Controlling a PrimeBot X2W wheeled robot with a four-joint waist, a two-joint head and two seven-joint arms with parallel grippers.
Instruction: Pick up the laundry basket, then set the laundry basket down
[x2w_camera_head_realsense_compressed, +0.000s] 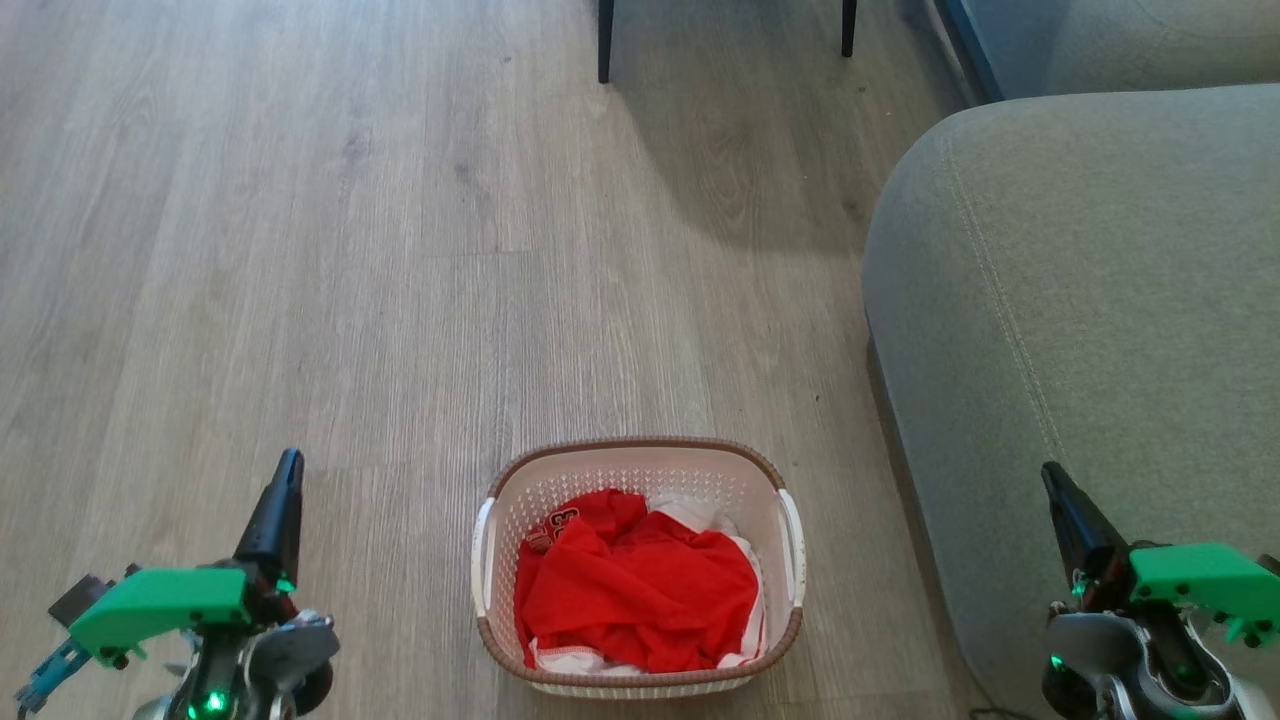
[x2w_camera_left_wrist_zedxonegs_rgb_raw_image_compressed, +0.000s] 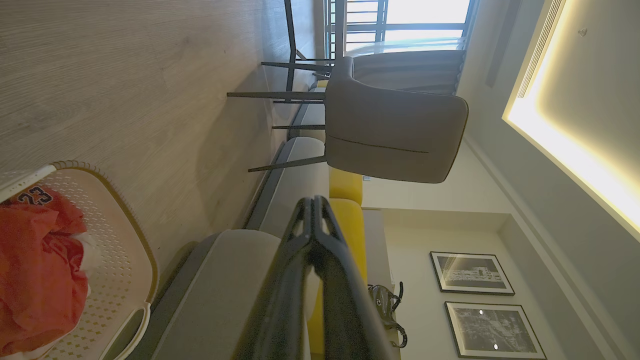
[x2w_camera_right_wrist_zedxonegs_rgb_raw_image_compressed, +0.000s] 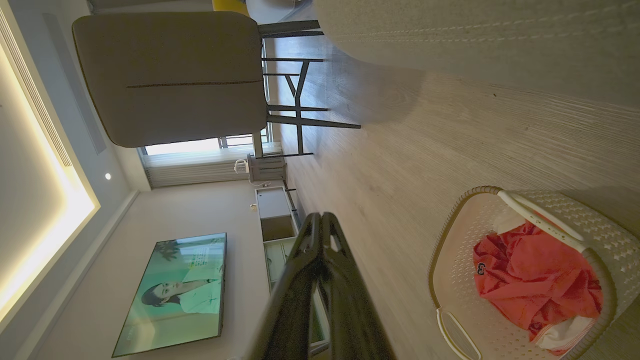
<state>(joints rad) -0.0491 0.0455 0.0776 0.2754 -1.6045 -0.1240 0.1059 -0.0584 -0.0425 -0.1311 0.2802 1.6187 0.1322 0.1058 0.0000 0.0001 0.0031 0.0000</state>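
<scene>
The laundry basket (x2w_camera_head_realsense_compressed: 640, 462) stands on the wooden floor, low in the middle of the head view, cream-white with a brown rim and white side handles, and holds red and white clothes. Its perforated wall (x2w_camera_left_wrist_zedxonegs_rgb_raw_image_compressed: 120, 260) shows at the lower left of the left wrist view, and the basket (x2w_camera_right_wrist_zedxonegs_rgb_raw_image_compressed: 452, 250) sits at the lower right of the right wrist view. My left gripper (x2w_camera_head_realsense_compressed: 288, 462) is shut and empty, well to the basket's left. My right gripper (x2w_camera_head_realsense_compressed: 1048, 472) is shut and empty, off to the basket's right, over the sofa's edge. Both grippers (x2w_camera_left_wrist_zedxonegs_rgb_raw_image_compressed: 314, 201) (x2w_camera_right_wrist_zedxonegs_rgb_raw_image_compressed: 320, 216) point forward and slightly down.
A grey sofa (x2w_camera_head_realsense_compressed: 1080, 330) fills the right side, close to the basket. Dark chair legs (x2w_camera_head_realsense_compressed: 605, 40) stand at the far top centre. A grey chair (x2w_camera_left_wrist_zedxonegs_rgb_raw_image_compressed: 395, 135) and a wall screen (x2w_camera_right_wrist_zedxonegs_rgb_raw_image_compressed: 172, 292) show in the wrist views. Open wooden floor (x2w_camera_head_realsense_compressed: 300, 250) lies ahead and to the left.
</scene>
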